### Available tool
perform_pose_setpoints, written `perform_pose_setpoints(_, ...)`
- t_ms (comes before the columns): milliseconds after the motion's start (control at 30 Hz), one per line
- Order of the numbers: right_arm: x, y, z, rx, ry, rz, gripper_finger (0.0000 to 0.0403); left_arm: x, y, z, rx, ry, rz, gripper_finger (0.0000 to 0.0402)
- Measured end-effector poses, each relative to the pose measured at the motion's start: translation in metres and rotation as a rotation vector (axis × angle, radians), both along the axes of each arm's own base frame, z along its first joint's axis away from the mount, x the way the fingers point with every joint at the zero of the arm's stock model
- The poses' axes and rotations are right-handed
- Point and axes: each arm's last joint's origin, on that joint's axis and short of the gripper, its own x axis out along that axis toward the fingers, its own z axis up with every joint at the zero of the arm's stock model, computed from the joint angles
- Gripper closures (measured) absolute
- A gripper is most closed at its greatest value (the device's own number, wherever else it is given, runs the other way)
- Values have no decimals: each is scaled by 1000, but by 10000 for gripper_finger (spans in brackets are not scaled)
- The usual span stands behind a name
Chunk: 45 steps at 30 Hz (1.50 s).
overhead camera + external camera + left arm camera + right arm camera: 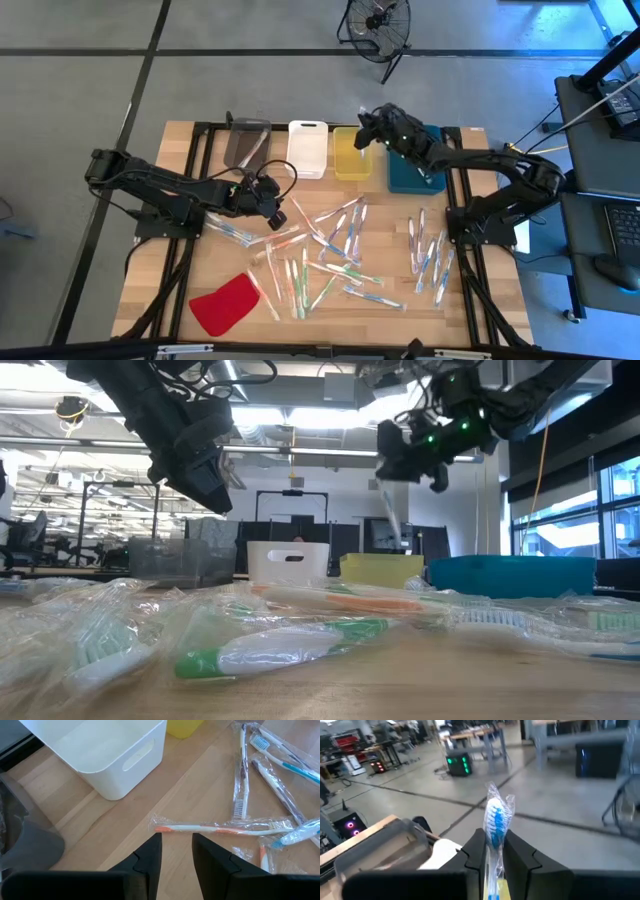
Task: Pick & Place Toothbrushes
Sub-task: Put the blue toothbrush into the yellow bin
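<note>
wooden table strewn with toothbrushes; left tool open, right tool gripping blue toothbrush

This is a robotics lab or workshop in a large open hall. Beyond the right hand stretches a grey concrete floor marked with dark lines, with workbenches and electronics boxes glowing green. Behind the wooden tabletop the low view shows exposed ceiling ducts and strip lights; from above, a floor fan stands past the tabletop and a laptop desk sits beside the right arm.
</note>
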Motion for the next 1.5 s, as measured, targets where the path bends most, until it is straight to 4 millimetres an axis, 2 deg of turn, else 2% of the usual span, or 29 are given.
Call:
perform_pose_setpoints(200, 3, -8, -19, 95, 28, 11, 356, 0, 0, 0, 0, 0, 0, 300)
perform_pose_setpoints(333, 6, -10, -23, 120, 53, 12, 357, 0, 0, 0, 1, 0, 1, 300)
perform_pose_setpoints(633, 20, -23, 22, 143, 182, 15, 357, 0, 0, 0, 2, 0, 3, 300)
perform_pose_setpoints(800, 20, -23, 26, 156, 218, 16, 356, 0, 0, 0, 2, 0, 3, 300)
perform_pose_setpoints(900, 22, -25, 18, 172, 251, 4, 355, 0, 0, 0, 2, 0, 2, 300)
perform_pose_setpoints(1233, 43, -36, -30, 235, 333, 24, 354, 0, 0, 0, 1, -2, 2, 300)
perform_pose_setpoints(1500, 49, -39, -49, 277, 343, 28, 354, 0, 0, 0, 2, -2, 2, 299)
